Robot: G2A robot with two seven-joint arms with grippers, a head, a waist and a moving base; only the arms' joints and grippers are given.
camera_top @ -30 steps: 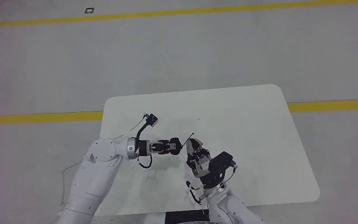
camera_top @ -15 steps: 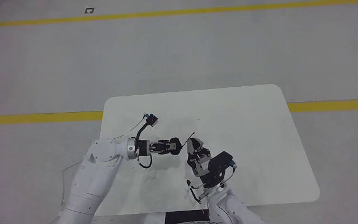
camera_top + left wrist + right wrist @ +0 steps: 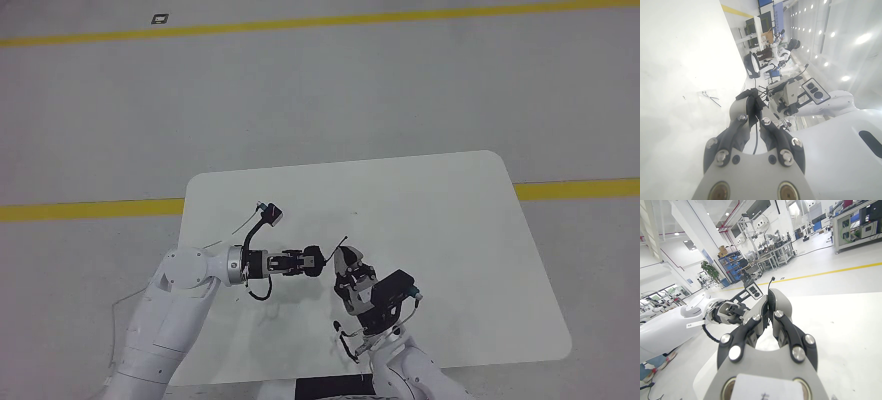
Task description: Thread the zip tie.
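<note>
The thin black plastic zip tie [image 3: 341, 243] is seen from above as a fine line over the white table [image 3: 450, 220]. Its head is shown in the right wrist view, above the right gripper [image 3: 768, 302], which is clamped on the strap. The left gripper [image 3: 754, 100] is closed on the strap too.

The left gripper [image 3: 318, 259] and right gripper [image 3: 343, 264], both pinching the zip tie [image 3: 769, 286], stand almost tip to tip, barring that gap. Room to pass lies over the far side of the table [image 3: 450, 200]
</note>
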